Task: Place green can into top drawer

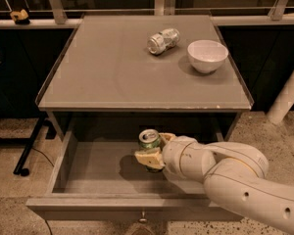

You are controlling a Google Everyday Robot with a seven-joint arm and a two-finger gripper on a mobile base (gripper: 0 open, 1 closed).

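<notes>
While my gripper (152, 152) clamps the green can (149, 139) mid-wall between its fingers over the top drawer (90, 170), I judge it light and dentable.

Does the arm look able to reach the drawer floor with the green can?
Probably yes: the hand, holding the green can, hangs inside the open drawer, with bare floor beneath it.

A single camera looks steeply down from high in front of the bench (112, 67), facing its front edge at close range. The open top drawer (88, 169) fills the lower frame, where the claw (155, 150), closed round the green can (149, 139), reaches in from the lower right.
</notes>
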